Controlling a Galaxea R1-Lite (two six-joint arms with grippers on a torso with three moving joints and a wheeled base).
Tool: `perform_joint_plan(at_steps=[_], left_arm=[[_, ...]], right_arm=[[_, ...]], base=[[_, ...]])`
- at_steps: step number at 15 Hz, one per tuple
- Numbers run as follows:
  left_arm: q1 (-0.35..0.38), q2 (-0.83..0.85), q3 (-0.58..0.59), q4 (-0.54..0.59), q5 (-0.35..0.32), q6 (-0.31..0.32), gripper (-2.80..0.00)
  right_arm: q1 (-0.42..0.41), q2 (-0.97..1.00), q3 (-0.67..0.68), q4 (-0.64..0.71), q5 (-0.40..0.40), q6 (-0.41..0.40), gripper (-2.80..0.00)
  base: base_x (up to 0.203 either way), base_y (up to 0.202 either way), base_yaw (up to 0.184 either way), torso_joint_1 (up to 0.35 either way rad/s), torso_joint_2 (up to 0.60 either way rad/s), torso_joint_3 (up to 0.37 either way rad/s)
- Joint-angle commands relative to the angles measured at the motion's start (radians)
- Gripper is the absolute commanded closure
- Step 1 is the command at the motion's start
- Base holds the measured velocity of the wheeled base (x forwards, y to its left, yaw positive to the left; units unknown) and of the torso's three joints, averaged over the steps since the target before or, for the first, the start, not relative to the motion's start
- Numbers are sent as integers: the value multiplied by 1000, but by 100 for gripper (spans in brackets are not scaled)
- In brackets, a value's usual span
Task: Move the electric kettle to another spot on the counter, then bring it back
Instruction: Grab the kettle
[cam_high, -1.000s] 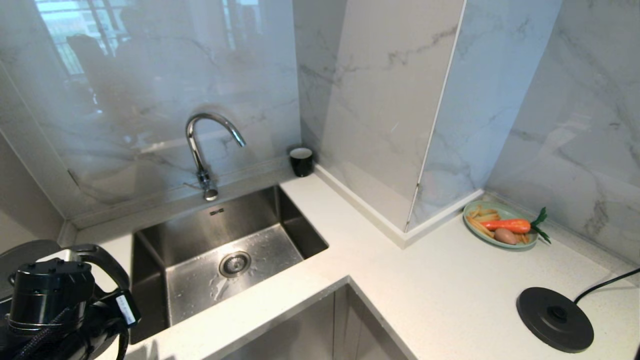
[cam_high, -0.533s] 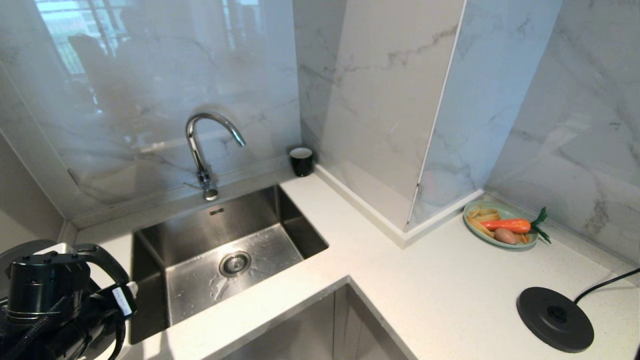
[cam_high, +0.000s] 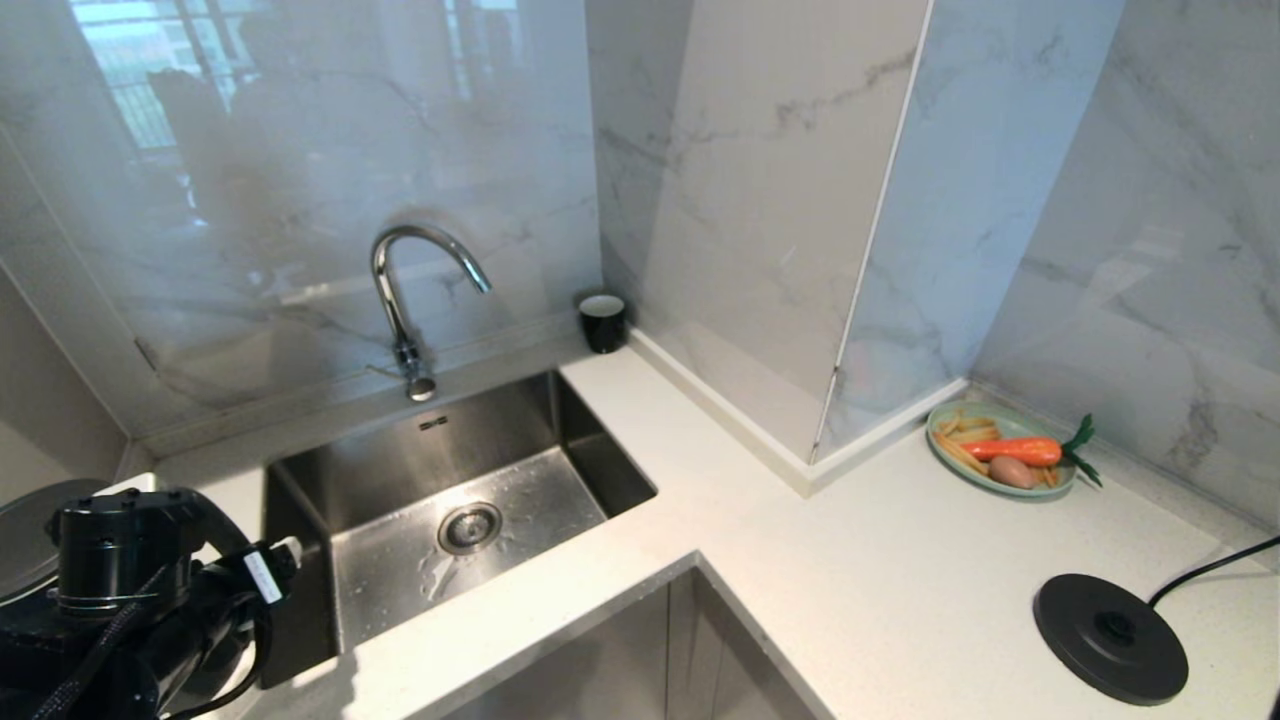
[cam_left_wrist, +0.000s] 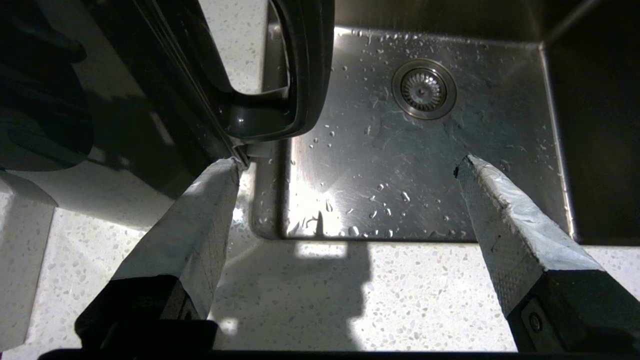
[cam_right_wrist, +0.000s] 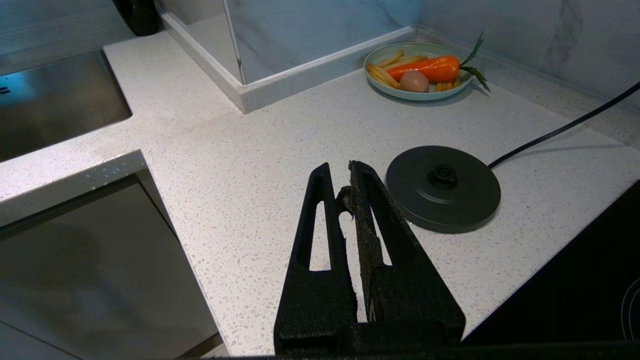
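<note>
One kettle set down, the return trip not yet made.

Tall glossy black plastic electric kettle (cam_left_wrist: 150, 75) stands on the white speckled stone counter (cam_high: 900, 580) at nine o'clock of the steel sink (cam_high: 450, 500); the left gripper (cam_left_wrist: 345, 167) gapes wide beside its loop handle, holding nothing. Right gripper (cam_right_wrist: 345, 190) idles closed near the round black base disc (cam_high: 1110, 638). Next, seemingly: regrip that handle squarely.

Glossy marble wall panels (cam_high: 760, 200), window reflection (cam_high: 150, 90), grey cabinet door (cam_high: 600, 660) under worktop.
</note>
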Motion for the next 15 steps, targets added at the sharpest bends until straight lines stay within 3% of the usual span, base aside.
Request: perform_joint_plan(at_steps=[1,5,9,15], left_arm=[[10,24,0,-6,1,-3,-280],[53,71,-6,-68,-53,12,-280],[70,147,1,-184,-58,33,-280],[65,151,-9,-224,-57,44,-280]], right_arm=[[0,0,0,0,0,0,0],[0,0,0,0,0,0,0],[0,0,0,0,0,0,0],[0,0,0,0,0,0,0]], base=[[0,0,0,0,0,0],[0,0,0,0,0,0],[0,0,0,0,0,0],[0,0,0,0,0,0]])
